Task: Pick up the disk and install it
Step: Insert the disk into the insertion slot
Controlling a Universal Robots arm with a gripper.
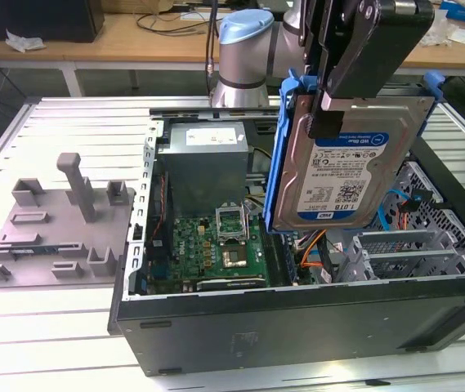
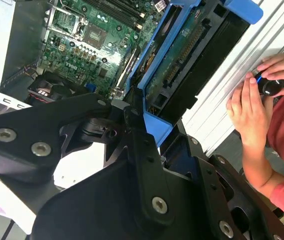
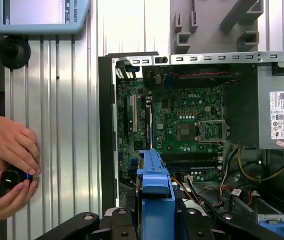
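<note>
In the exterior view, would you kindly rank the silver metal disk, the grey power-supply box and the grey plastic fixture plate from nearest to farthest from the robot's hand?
1. The silver metal disk, clamped in the hand above the case.
2. The grey power-supply box, inside the case, toward the exterior view's left.
3. The grey plastic fixture plate, outside the case, at that view's far left.

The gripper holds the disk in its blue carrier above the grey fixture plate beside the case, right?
No. In the exterior view the gripper holds the disk in its blue carrier above the open computer case, not the grey fixture plate beside it.
</note>
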